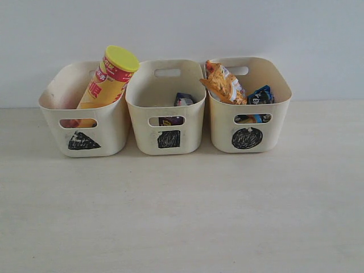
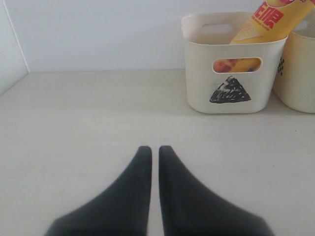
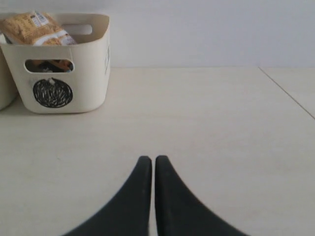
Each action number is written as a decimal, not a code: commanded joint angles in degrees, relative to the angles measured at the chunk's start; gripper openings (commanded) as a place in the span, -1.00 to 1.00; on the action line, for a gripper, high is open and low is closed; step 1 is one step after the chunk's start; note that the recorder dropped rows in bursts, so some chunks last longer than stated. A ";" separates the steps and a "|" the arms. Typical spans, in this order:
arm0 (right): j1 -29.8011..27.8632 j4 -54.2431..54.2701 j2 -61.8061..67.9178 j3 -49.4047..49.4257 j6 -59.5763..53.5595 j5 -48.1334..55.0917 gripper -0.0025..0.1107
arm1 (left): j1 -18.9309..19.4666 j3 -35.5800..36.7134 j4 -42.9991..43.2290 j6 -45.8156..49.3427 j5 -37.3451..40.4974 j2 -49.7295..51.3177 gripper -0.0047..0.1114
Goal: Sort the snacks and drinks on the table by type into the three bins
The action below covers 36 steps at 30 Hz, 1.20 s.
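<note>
- Table (image 1: 182, 216): pale wood-grain, flat.
- Triangle bin (image 1: 85, 128): cream plastic; a cylindrical chip tube (image 1: 105, 85) with a yellow lid leans on its rim.
- Square bin (image 1: 168, 108): blue-and-white carton (image 1: 183, 99); purple carton (image 1: 170, 120) behind the slot.
- Circle bin (image 1: 273, 122): crinkly orange bag (image 1: 223, 84) and blue bag (image 1: 261, 95).
- Left jaws, right jaws: black, tapered, well above the table. I read both as nearly touching and holding nothing.

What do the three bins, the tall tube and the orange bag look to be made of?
Bins: likely moulded plastic, cream, smooth matte walls, rounded rims. Tube: seemingly printed cardboard; lid looks plastic. Orange bag: thin crinkled film, slightly shiny.
</note>
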 commanded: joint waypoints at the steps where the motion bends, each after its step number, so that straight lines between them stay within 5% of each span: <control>1: -0.46 -0.59 -0.35 0.25 -1.52 1.36 -0.96 | 0.04 0.20 0.09 0.21 -0.21 -0.22 -0.84; 36: -0.46 -0.59 -0.35 0.25 0.48 2.71 -0.96 | 0.04 0.20 0.09 0.21 -0.21 -0.22 -0.84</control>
